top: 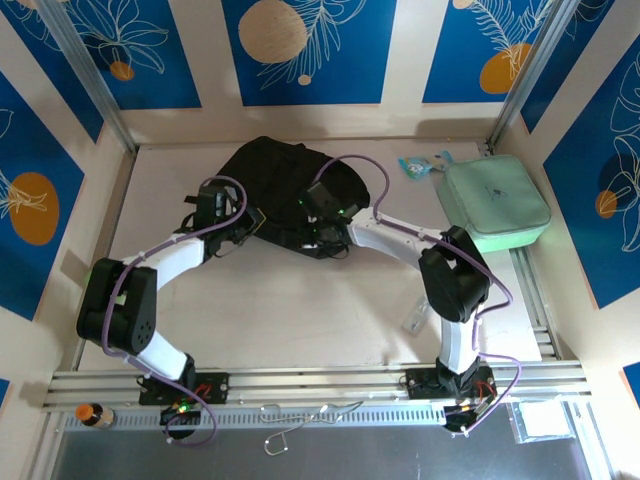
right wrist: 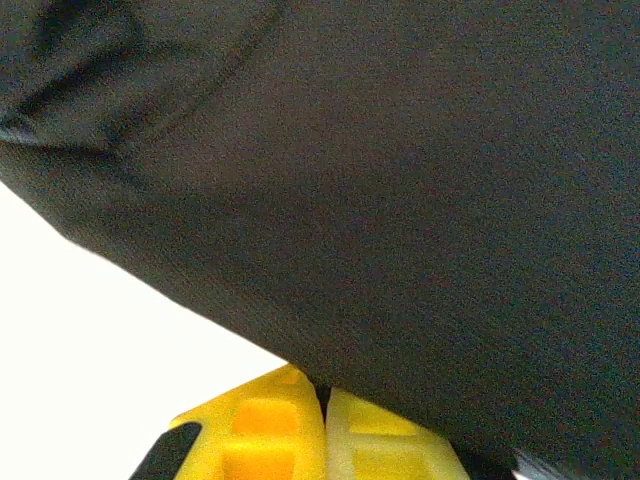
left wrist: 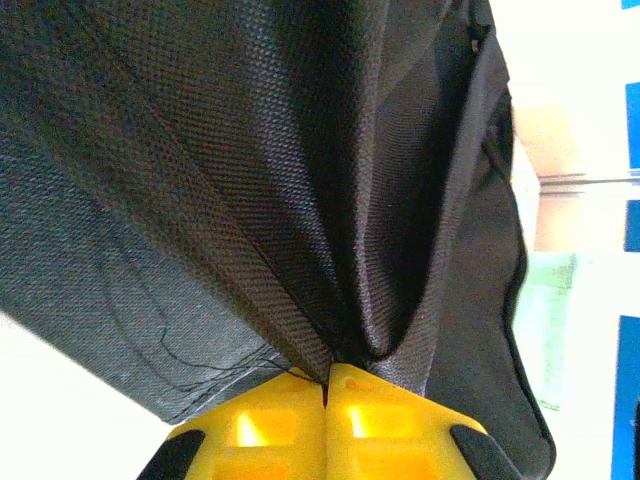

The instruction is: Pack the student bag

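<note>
The bag (top: 275,175) lies slumped at the far middle of the table (top: 300,320), with the mint case (top: 497,205) well apart on its right, not yet packed. The main risk is slipping cloth: both grips are on thin, limp fabric, and a fold like that can slide out from between smooth yellow fingers once the arms pull apart or lift. If one side lets go, the opening would likely sag shut and the bag might swing toward the arm that has it. Uneven pulling could also drag the whole bag across the table rather than open it, since nothing pins it down. A grab on the outer shell alone, not the zip edge, would lift the bag without parting it; which layer each arm has I cannot tell.

The left gripper (left wrist: 326,385) has its fingers pressed together on a pleat of the black weave, which fans upward from the tips — a firm-looking pinch. The right gripper (right wrist: 320,392) also has its fingers together, with fabric draped over the tips. It seems to nip the cloth's lower edge, but the bite looks shallow — how much is caught is hidden
</note>
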Controlling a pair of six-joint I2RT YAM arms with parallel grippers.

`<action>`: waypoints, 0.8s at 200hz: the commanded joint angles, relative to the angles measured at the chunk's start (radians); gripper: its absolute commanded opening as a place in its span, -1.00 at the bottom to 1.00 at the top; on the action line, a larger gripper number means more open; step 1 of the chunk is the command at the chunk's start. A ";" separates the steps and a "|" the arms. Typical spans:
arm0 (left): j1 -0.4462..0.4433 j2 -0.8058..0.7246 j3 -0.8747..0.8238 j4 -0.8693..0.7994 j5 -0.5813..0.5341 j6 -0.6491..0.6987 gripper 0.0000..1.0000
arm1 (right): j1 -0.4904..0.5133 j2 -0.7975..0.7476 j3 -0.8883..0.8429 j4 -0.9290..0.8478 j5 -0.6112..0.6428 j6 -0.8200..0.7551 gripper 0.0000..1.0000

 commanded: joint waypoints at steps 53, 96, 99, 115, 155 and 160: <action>0.004 0.031 0.002 -0.077 -0.178 0.085 -1.00 | -0.107 -0.211 -0.237 0.021 -0.108 0.026 -1.00; 0.014 0.062 0.006 -0.065 -0.174 0.091 -1.00 | -0.161 -0.257 -0.299 0.030 -0.100 0.067 -1.00; 0.014 0.063 0.008 -0.065 -0.174 0.091 -1.00 | -0.166 -0.260 -0.302 0.030 -0.099 0.070 -1.00; 0.015 0.069 0.011 -0.067 -0.178 0.094 -1.00 | -0.190 -0.274 -0.318 0.034 -0.096 0.084 -1.00; 0.015 0.070 0.005 -0.078 -0.191 0.101 -1.00 | -0.246 -0.248 -0.284 0.010 -0.095 0.099 -1.00; 0.016 0.070 0.004 -0.080 -0.192 0.101 -1.00 | -0.251 -0.237 -0.272 0.004 -0.098 0.100 -1.00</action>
